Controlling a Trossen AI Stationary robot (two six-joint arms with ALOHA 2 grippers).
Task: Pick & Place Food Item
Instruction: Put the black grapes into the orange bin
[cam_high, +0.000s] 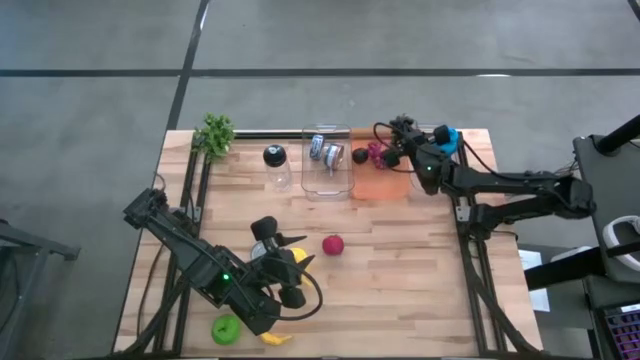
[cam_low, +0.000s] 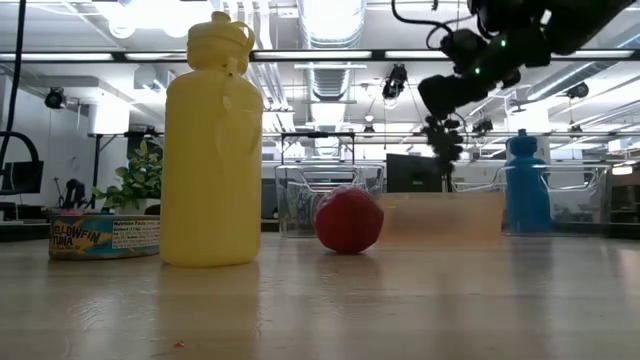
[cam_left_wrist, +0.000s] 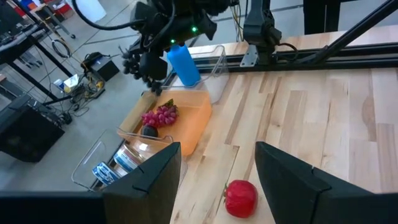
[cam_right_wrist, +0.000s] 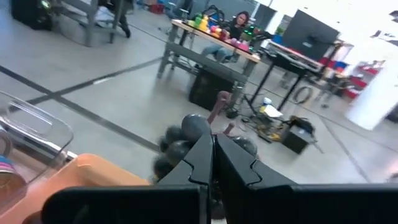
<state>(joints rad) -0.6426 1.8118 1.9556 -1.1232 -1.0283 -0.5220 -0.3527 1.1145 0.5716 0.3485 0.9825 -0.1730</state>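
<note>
Wooden planks of the table (cam_high: 400, 270) lie bare across the near right part, the widest open stretch. At the near left corner the left gripper (cam_left_wrist: 217, 168) hangs high, its jaws apart and holding nothing, aimed across the boards at the red apple-like fruit (cam_high: 333, 244), which sits alone near the middle of the table with open wood all round it. Crowded under and beside that arm are a yellow bottle (cam_low: 212, 140), a green item (cam_high: 226, 329) and a yellow piece (cam_high: 275, 339) at the near edge; the low view also shows a tuna can (cam_low: 104, 237) beside the bottle. Along the far edge stands a row: a small green plant (cam_high: 214, 134) at the far left corner, a clear jar with a black lid (cam_high: 274, 160), a clear bin (cam_high: 328, 163) holding cans, then an orange tray (cam_high: 381, 184) with a bunch of red grapes (cam_left_wrist: 160, 115) and a dark round fruit (cam_left_wrist: 148, 130) in it, and a blue bottle (cam_left_wrist: 183, 64) just beyond. The right gripper (cam_right_wrist: 213, 168) hovers over the tray's far side, jaws closed on a dark grape bunch (cam_right_wrist: 189, 137) by its stem, lifted clear of the tray.
</note>
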